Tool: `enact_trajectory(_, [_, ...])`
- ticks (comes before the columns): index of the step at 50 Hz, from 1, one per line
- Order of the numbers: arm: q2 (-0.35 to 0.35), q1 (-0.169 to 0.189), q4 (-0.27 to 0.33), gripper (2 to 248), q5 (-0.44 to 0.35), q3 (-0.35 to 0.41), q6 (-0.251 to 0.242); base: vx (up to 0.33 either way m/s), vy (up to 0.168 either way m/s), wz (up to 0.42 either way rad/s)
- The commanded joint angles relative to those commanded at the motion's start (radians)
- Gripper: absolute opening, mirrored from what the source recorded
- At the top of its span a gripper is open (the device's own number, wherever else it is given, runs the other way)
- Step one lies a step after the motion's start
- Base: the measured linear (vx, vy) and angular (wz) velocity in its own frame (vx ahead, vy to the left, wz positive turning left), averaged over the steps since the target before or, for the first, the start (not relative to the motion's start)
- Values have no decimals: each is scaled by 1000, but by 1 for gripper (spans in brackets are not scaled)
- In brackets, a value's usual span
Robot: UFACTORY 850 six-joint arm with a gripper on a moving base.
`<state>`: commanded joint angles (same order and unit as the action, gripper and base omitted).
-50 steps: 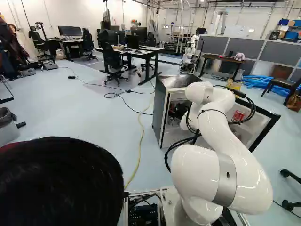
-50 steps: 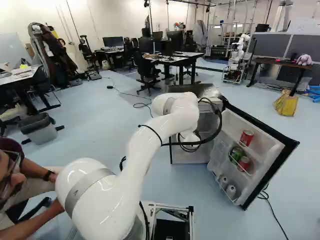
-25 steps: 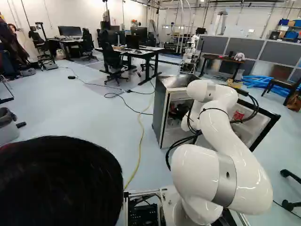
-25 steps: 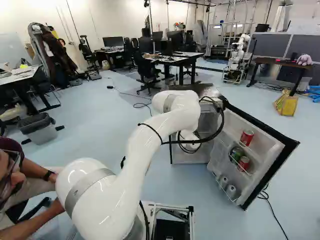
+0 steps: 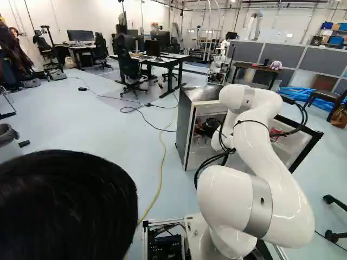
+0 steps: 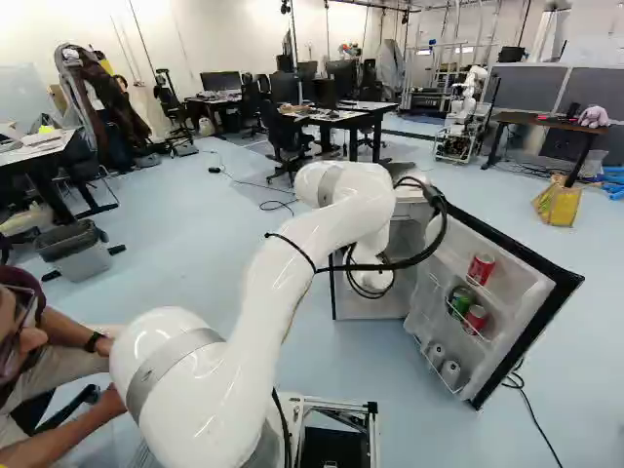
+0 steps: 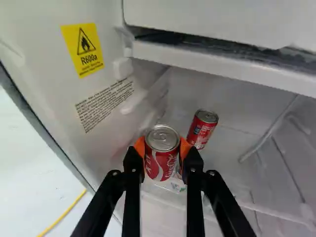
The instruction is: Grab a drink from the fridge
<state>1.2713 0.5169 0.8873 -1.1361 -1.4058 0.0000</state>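
1. My fingers [image 7: 132,165] are clamped on a red can [image 7: 161,165], one orange pad [image 7: 185,148] against each side of it.
2. That can stands nearly upright between them inside the fridge [image 5: 184,130], with white script lettering on its front; I cannot tell whether it touches anything beneath.
3. Just beyond my grip, a second red can [image 7: 201,129] stands a little tilted in the wrist view, with smaller print and a blue patch on its side.
4. On the white inner wall beside me is a yellow label [image 7: 83,49] with a flame in a triangle and lettering below; near it runs a block of small dark text [image 7: 103,104].
5. At centre right of the left base view, the dark shape [image 5: 207,127] in the fridge opening may be part of me, but my own arm [image 5: 265,162] blocks much of it.
6. Right of centre in the right base view, the open door [image 6: 522,292] carries an upper red can [image 6: 481,269], a green can [image 6: 460,300] with a lower red can [image 6: 476,319] beside it, and two silvery cans [image 6: 450,370] below.
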Motion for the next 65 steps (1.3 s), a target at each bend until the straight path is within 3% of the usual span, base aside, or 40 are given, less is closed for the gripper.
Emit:
enact_trajectory(20, [-120, 37, 0, 88, 0, 154, 0, 0, 0, 0])
enact_trajectory(65, [-386, 157, -5, 88, 0, 474, 0, 0, 0, 0])
